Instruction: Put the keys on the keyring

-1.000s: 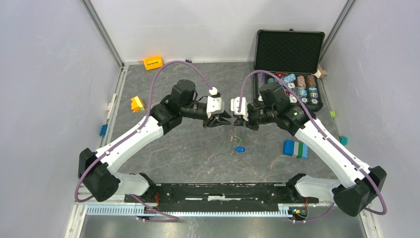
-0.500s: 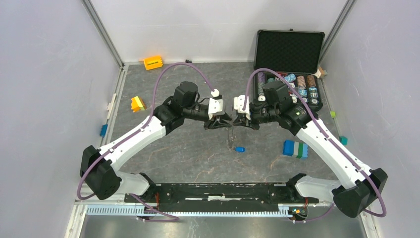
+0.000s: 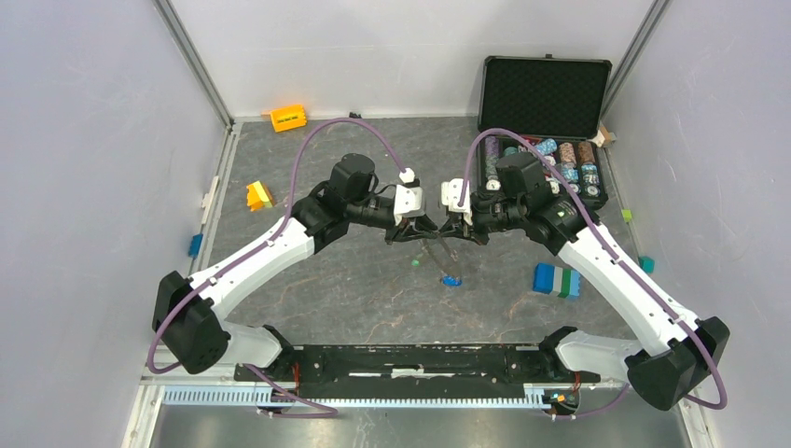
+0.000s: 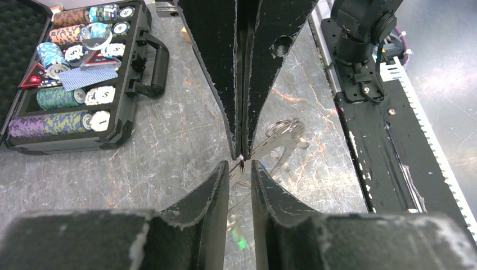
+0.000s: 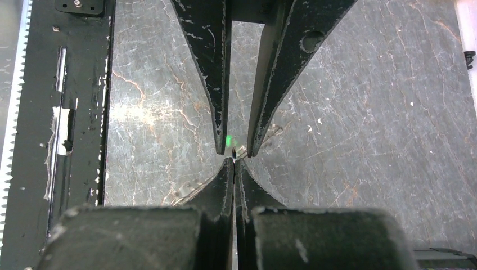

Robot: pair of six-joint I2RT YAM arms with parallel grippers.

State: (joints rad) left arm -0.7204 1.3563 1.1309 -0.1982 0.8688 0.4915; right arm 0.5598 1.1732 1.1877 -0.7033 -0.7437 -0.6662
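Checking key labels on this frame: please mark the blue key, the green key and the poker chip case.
blue key (image 3: 451, 280), top view, on its blue plastic head.
green key (image 3: 413, 264), top view, on its green head.
poker chip case (image 3: 545, 93), top view, on the open lid's foam lining.

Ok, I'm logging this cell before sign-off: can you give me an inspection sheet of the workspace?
Surface: grey marbled table.
Job's things: ring raised off the table; blue key and green key below it.
Clutter: open chip case; scattered blocks.
Claws: left claw slightly open; right claw shut on ring.
Cables: purple cables loop over both arms.
Surroundings: grey walls.
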